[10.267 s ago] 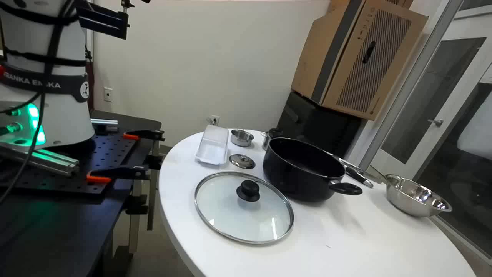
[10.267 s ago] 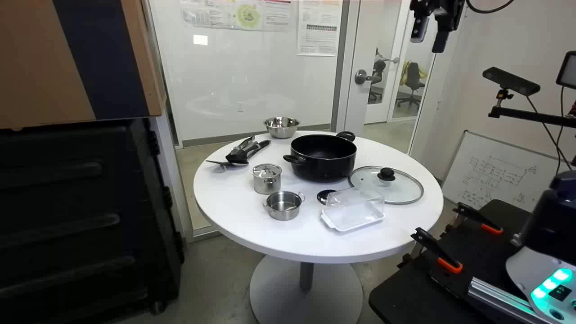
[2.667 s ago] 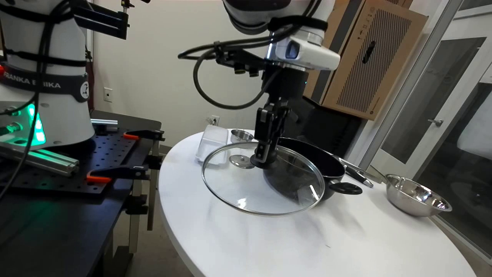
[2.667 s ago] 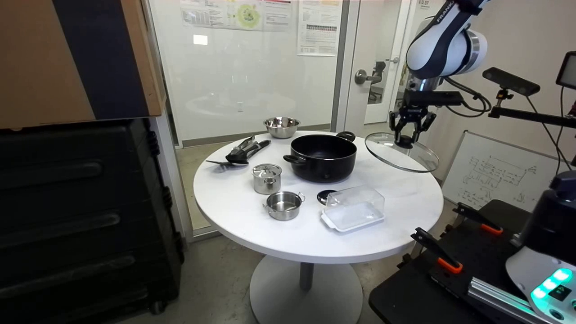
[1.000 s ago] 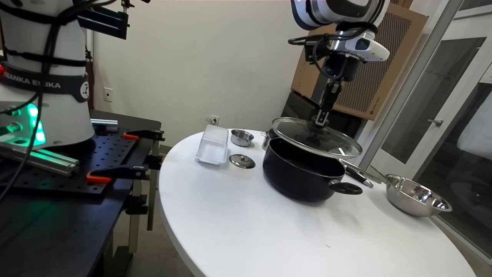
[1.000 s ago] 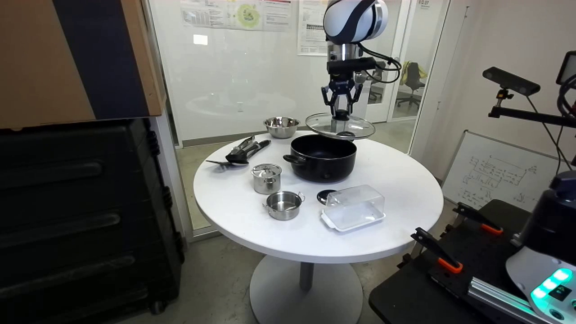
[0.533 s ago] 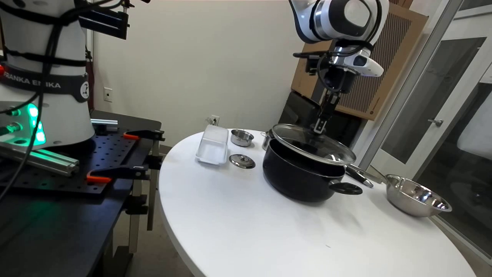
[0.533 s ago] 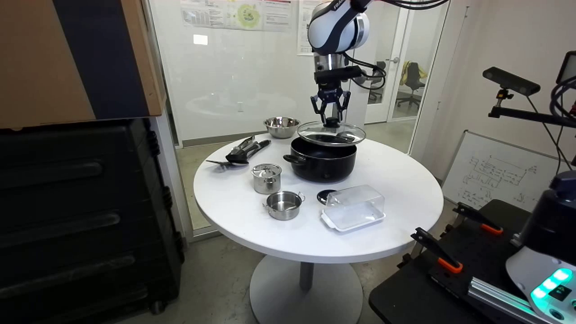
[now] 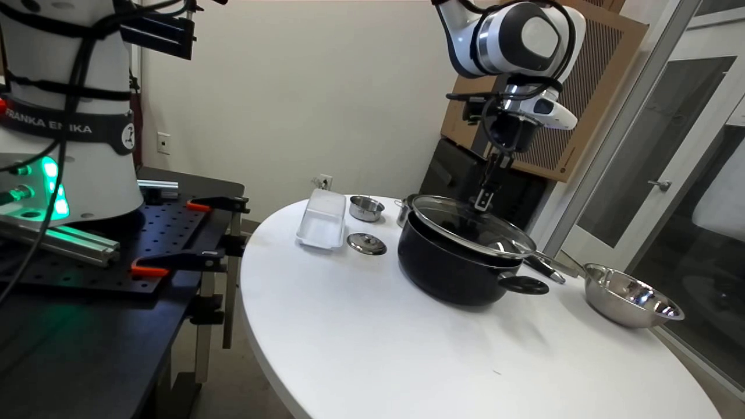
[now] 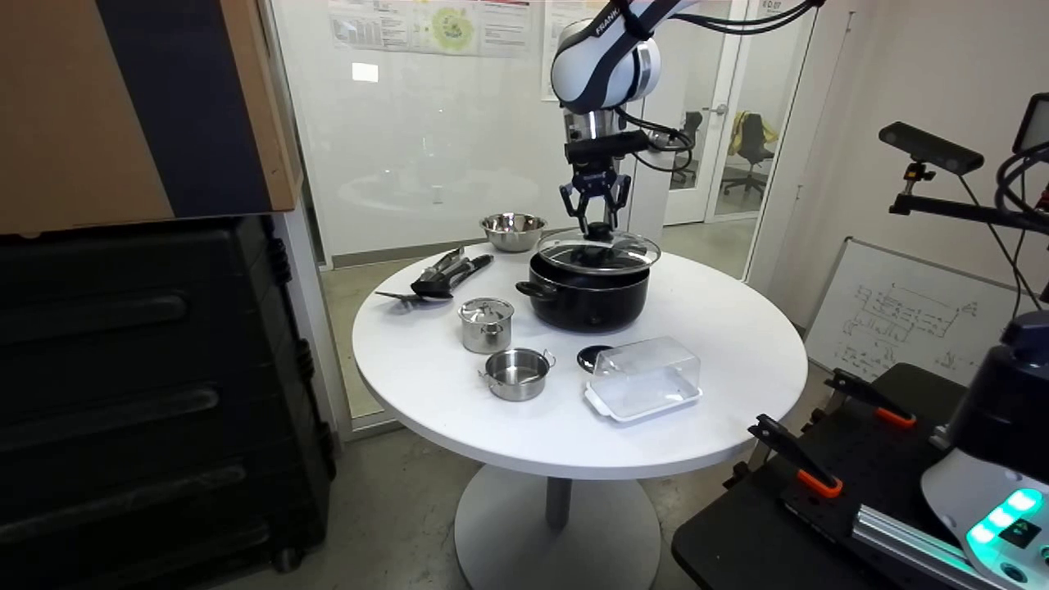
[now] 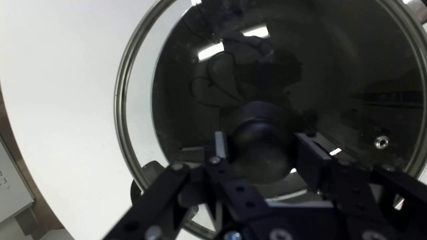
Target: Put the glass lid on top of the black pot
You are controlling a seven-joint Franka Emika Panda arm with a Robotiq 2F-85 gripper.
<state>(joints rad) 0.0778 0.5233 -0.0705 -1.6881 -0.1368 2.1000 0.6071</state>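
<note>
My gripper [image 11: 262, 146] is shut on the black knob of the glass lid [image 11: 196, 120], one finger pad on each side. In both exterior views the glass lid [image 9: 445, 218] hangs just over the mouth of the black pot [image 9: 448, 279], close to its rim. It looks slightly tilted. Seen from an exterior view, the lid [image 10: 561, 252] sits a bit off centre on the black pot [image 10: 590, 303]. The wrist view shows a strip of white table between the metal rim and the pot's edge. Whether lid and pot touch, I cannot tell.
Around the pot on the white table [image 9: 378, 326] stand a lidded steel pot [image 10: 486, 328], a small steel pot [image 10: 516, 377], a clear plastic box [image 10: 643, 381], a small lid [image 9: 366, 244], utensils [image 10: 451, 274] and a steel bowl [image 9: 631, 297].
The lid lay on the table about ten seconds ago and was then lifted by its knob. Over the last second, gripper and lid have come down toward the pot. The pot stays put.
</note>
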